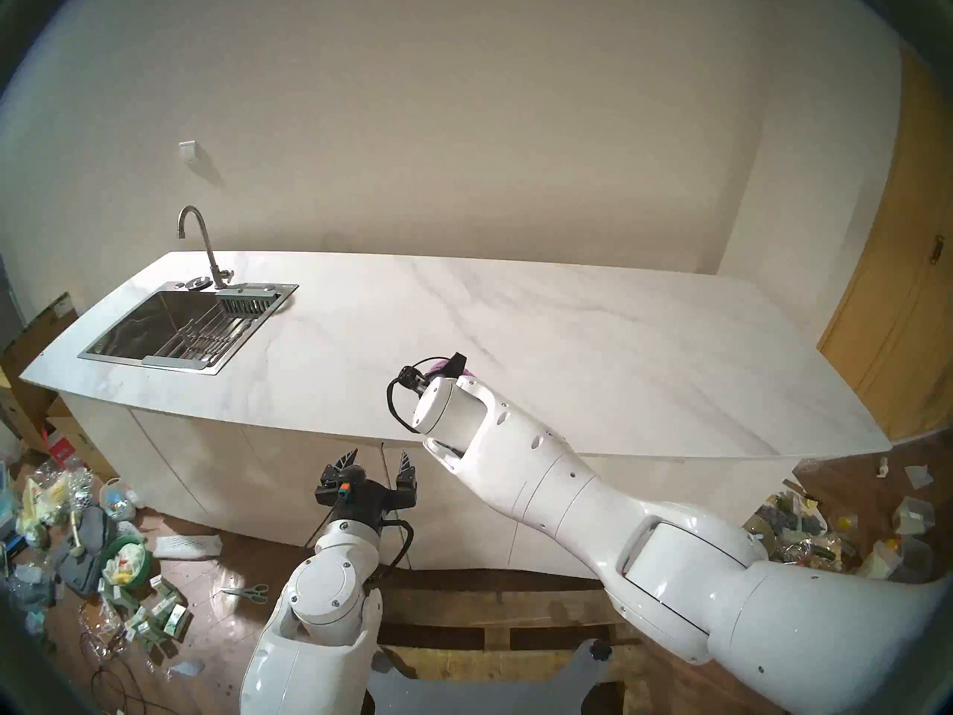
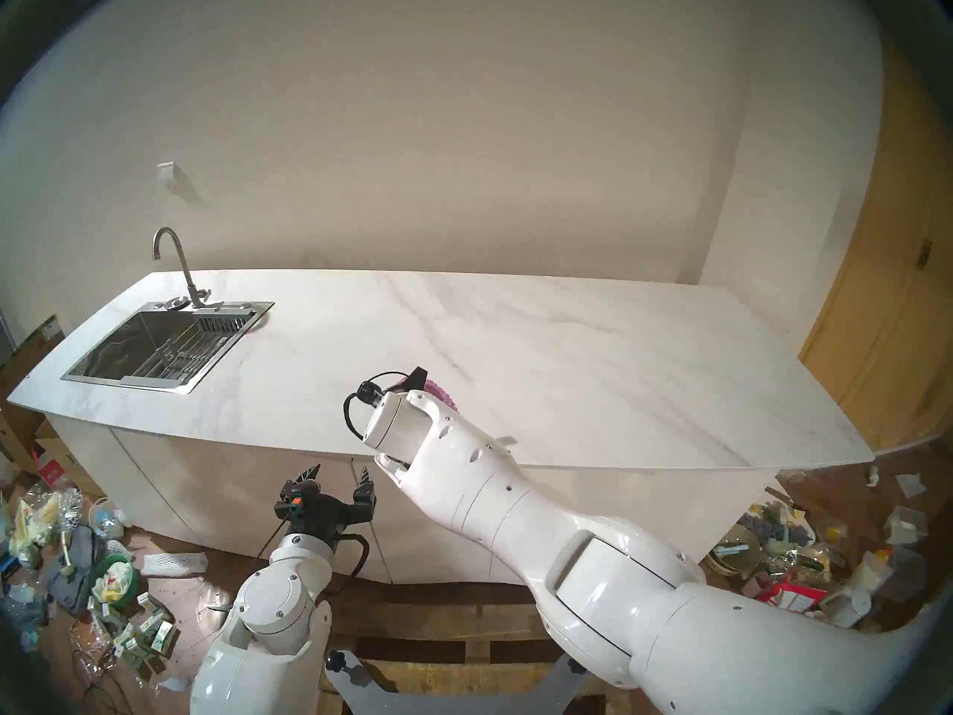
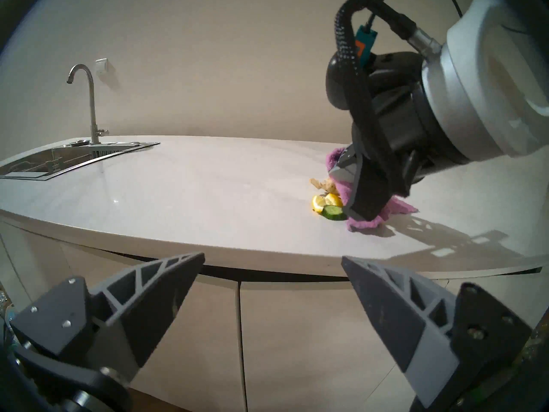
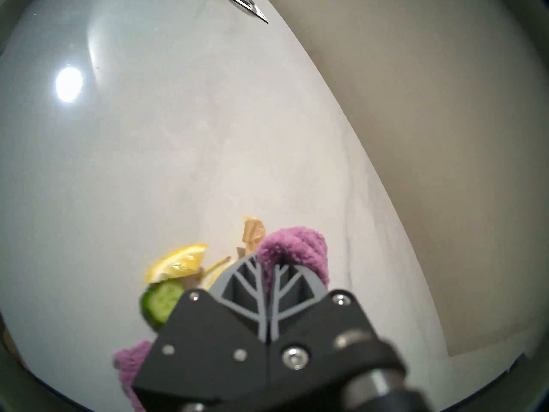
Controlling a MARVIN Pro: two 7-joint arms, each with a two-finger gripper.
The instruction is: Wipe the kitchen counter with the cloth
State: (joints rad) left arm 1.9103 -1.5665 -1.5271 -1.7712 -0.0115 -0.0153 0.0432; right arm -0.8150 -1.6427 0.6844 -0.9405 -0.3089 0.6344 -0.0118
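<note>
The white marble-look kitchen counter (image 1: 515, 306) spans the head views and shows in the left wrist view (image 3: 193, 194). My right gripper (image 4: 267, 262) is shut on the purple fluffy cloth (image 4: 294, 245) and presses it onto the counter near the front edge, mid-length. The cloth (image 3: 368, 221) spreads under the gripper; only a sliver (image 2: 441, 391) shows past the wrist in the head views. Lemon slices (image 3: 322, 201), a cucumber slice (image 3: 332, 212) and a beige scrap (image 3: 323, 187) lie against the cloth's left side. My left gripper (image 1: 379, 463) is open and empty, below the counter's front edge, facing the cabinet.
A steel sink (image 1: 180, 327) with a curved faucet (image 1: 206, 244) sits at the counter's left end. Clutter covers the floor at the left (image 1: 77, 533) and right (image 1: 804, 528). A wooden door (image 1: 907, 285) stands at the far right. A wooden pallet (image 1: 490, 611) lies below me.
</note>
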